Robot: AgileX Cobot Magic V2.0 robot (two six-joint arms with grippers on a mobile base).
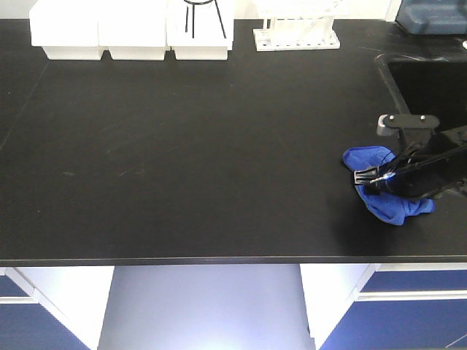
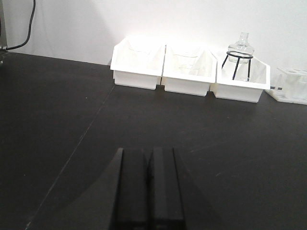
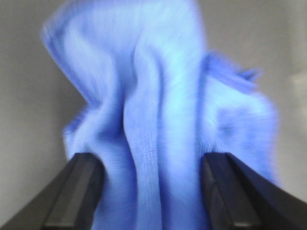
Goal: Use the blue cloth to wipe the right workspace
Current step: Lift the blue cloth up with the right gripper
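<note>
In the front view, the right gripper [image 1: 373, 177] lies over the middle of the blue cloth [image 1: 398, 208] and hides that part. Its arm runs out at the right edge. The top edge cuts off the white bins [image 1: 131, 33], the flask stand [image 1: 204, 18] and the clear rack [image 1: 295, 36]. A blue object [image 1: 434, 18] at upper right is also cropped, and what it is cannot be told. The right edge cuts the sink basin [image 1: 430, 80].

In the left wrist view, the left gripper [image 2: 149, 191] runs off the bottom edge, and a cable [image 2: 29, 28] leaves through the top at upper left.

In the right wrist view the cloth is blurred, cropped at top and bottom, and fills the space between the fingers [image 3: 76, 191]. The surface behind it is a grey blur.
</note>
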